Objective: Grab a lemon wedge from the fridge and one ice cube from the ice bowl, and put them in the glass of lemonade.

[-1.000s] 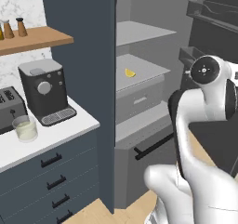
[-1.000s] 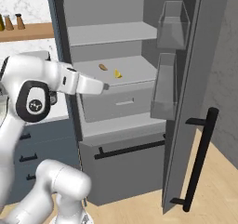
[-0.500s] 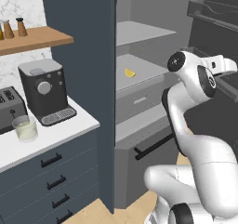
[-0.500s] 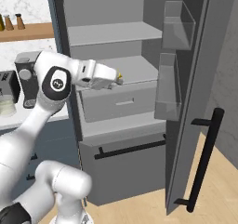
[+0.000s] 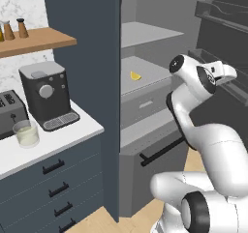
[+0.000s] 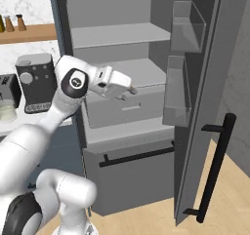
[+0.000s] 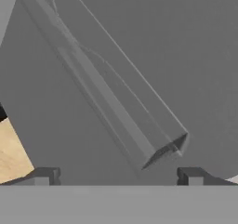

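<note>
On the pale grey middle shelf of the tall dark grey fridge (image 5: 87,43): tiny bright yellow lemon wedge (image 5: 135,76), not yet grabbed. Beside the shelf, two-finger gripper (image 6: 132,88) spread wide, empty. Nothing added yet to short clear glass of lemonade (image 5: 25,133).

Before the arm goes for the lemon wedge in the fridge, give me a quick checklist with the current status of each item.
1. Fridge door open: ok.
2. Lemon wedge on the middle shelf, unobstructed in the left base view: ok.
3. Gripper open and empty: ok.
4. Gripper aimed at the wedge: not ok; the hand view faces a clear door bin.
5. Glass of lemonade upright on the counter: ok.
6. Ice bowl located: cannot tell.
</note>
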You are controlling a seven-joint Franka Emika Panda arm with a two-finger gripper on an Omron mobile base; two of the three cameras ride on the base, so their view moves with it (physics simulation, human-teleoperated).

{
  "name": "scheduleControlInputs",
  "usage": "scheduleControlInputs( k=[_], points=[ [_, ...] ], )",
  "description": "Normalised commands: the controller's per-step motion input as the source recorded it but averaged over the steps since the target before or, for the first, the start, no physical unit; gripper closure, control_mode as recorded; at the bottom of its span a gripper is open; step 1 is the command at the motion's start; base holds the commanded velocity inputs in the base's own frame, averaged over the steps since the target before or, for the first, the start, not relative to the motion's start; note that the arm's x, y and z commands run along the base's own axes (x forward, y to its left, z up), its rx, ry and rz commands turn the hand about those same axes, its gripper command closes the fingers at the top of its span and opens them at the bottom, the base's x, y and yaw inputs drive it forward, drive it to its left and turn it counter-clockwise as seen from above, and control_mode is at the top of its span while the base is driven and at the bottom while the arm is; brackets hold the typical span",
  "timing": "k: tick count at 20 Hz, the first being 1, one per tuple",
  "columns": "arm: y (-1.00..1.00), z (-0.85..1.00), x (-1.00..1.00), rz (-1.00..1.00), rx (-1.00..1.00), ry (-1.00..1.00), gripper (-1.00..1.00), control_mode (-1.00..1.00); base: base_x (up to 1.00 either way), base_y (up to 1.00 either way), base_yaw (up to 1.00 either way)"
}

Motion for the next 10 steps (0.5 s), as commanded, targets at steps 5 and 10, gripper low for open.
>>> scheduleControlInputs(
  k=[5,10],
  points=[
    [-0.19,-0.22,0.70,0.00,-0.01,0.07,-1.00,-1.00,0.00,0.00,0.00],
    [-0.47,0.00,0.40,0.00,0.00,0.10,-1.00,-1.00,0.00,0.00,0.00]
  ],
)
